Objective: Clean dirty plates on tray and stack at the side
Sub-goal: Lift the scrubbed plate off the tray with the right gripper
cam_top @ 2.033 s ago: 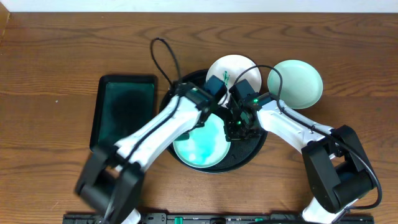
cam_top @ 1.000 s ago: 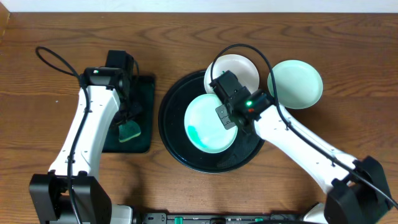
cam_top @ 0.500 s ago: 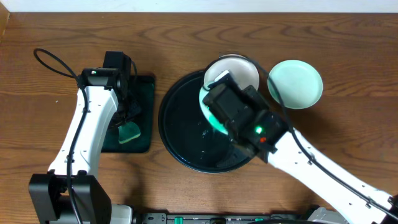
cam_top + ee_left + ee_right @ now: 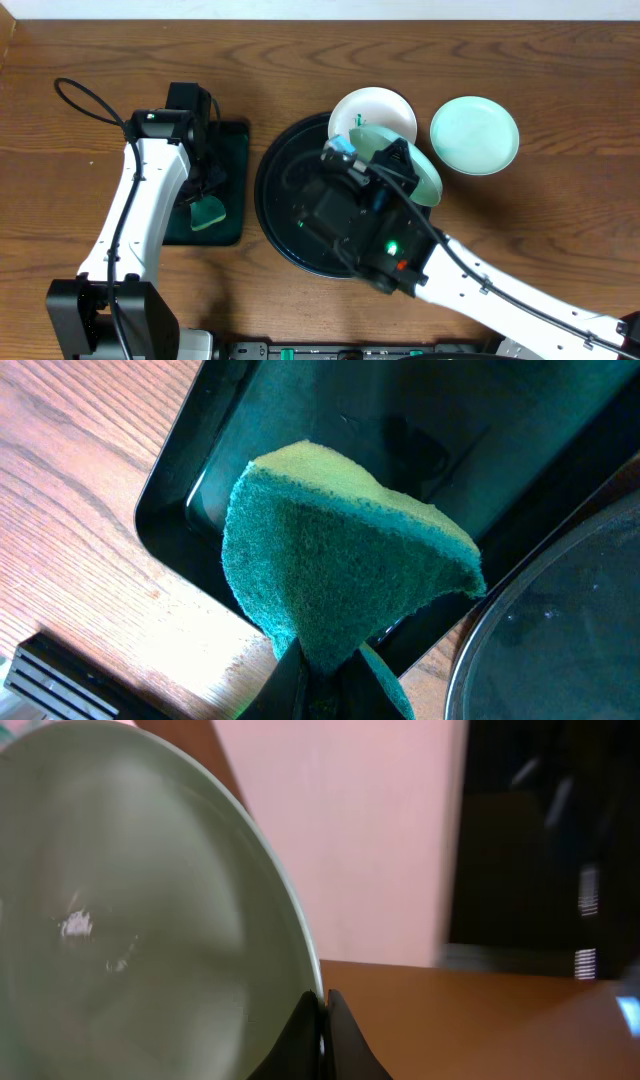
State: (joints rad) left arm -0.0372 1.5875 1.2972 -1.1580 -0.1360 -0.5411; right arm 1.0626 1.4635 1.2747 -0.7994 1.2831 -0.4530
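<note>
Risen off the tray (image 4: 270, 190), your right claw (image 4: 320, 1005) grips a seemingly clean plate (image 4: 418, 172); left claw (image 4: 320, 680) clamps the sponge (image 4: 340, 560). Stack it next.

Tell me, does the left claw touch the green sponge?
Touching. The left wrist view shows the left claw pinching the green sponge at its bottom corner.

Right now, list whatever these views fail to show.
- Overhead: the right arm covers much of the tray floor and part of the held plate.
- Right wrist: plate's left edge cropped; background blurred.
- Left wrist: sponge hides part of the tray.
</note>
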